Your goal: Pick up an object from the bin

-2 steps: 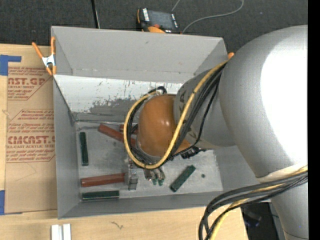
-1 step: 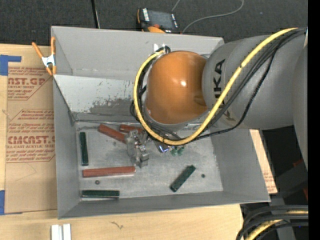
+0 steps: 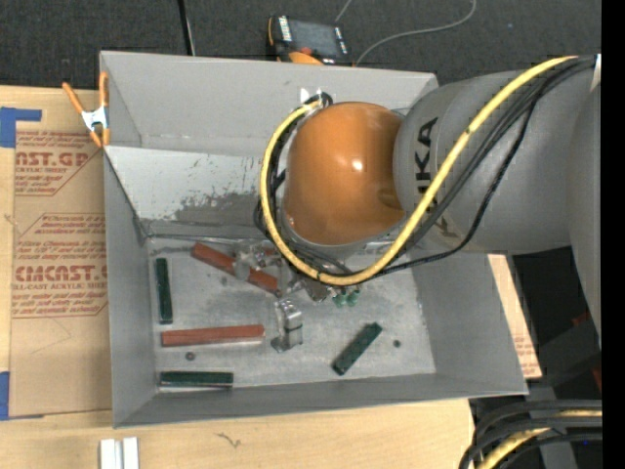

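Observation:
My gripper point(image 3: 286, 328) reaches down below the orange cover to the bin floor, near the middle of the bin. Its tip stands just right of the end of a long red-brown bar point(image 3: 212, 336) that lies flat. Another long red-brown stick point(image 3: 262, 278) lies at a slant up and left of the gripper's tip, partly hidden by the gripper. To the right, a dark green stick point(image 3: 357, 348) lies at a slant. A small green piece point(image 3: 344, 299) sits under the edge of the cover.
A dark green stick point(image 3: 163, 289) lies upright along the left wall. Another dark green stick point(image 3: 195, 380) lies along the front wall. The arm and its orange cover hide the bin's back right part.

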Robot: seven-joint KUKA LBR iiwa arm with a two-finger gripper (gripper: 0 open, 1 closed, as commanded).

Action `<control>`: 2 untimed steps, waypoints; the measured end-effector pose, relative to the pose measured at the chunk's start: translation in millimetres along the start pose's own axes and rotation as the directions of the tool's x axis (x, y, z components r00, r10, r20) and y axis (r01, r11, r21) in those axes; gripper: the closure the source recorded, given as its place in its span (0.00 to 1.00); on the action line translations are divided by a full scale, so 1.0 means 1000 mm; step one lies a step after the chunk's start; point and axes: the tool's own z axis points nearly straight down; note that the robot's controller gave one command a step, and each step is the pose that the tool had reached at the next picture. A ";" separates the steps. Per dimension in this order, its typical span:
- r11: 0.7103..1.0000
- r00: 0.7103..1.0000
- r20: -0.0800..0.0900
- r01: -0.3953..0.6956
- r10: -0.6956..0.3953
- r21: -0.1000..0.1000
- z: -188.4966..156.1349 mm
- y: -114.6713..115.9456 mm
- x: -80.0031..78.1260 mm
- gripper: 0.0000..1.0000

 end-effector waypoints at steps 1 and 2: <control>0.998 0.998 -0.008 0.068 -0.068 -0.002 0.133 -0.005 -0.022 0.00; 0.998 0.998 -0.001 0.067 -0.067 -0.001 0.128 -0.005 -0.025 1.00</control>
